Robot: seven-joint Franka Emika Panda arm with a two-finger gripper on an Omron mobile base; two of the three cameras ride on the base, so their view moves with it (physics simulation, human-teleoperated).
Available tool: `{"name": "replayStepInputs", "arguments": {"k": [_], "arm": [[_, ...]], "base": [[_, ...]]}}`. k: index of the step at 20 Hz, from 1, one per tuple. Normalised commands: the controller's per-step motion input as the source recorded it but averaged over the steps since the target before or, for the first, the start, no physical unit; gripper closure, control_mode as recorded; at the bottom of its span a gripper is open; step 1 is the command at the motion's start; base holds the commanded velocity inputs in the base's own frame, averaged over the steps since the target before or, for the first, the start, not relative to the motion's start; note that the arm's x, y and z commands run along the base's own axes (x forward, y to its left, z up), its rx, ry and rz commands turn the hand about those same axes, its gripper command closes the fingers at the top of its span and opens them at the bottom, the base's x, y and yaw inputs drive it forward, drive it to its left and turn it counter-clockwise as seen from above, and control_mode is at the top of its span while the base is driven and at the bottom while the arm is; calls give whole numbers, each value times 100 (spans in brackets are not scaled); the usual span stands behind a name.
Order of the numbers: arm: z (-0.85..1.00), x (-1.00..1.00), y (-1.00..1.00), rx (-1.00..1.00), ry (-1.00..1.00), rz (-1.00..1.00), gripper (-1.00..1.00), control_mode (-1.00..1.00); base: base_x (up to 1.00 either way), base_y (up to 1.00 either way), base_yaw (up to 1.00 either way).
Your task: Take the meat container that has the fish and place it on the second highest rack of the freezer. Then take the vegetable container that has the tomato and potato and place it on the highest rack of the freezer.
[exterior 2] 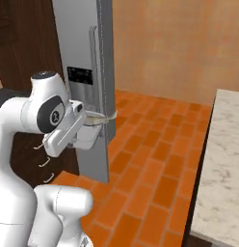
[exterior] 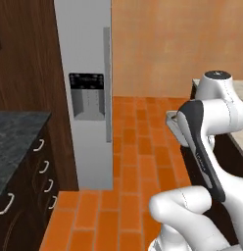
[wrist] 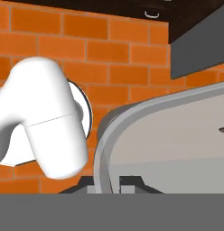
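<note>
My gripper (wrist: 107,187) is clamped on the near rim of the container (wrist: 177,135), which juts out ahead of my fingers. The freezer (exterior: 86,88) stands far and to the left, its door open, across the floor (exterior: 138,147).

A robot arm (exterior: 206,122) built of smooth, glossy white segments, rounded like thick tubes with bulging elbows. Dark charcoal panels run along the side of one long link, and a dark ring sits where segments meet. One joint ends in a round white cap with a small dark disc on top. On a shoulder joint, a black circular face carries a faint pale marking. A thin dotted seam line crosses one white tube. No cables or screws show.
</note>
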Motion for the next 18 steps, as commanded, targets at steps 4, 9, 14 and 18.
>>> {"name": "replayStepInputs", "arguments": {"k": [4,9,14,18], "arm": [[0,0,0,0,0,0,100,100],[0,0,0,0,0,0,100,100],[0,0,0,0,0,0,100,100],[0,0,0,0,0,0,100,100]], "base": [[59,-15,-27],[75,-2,-25],[94,-1,-14],[100,-1,-6]]}}
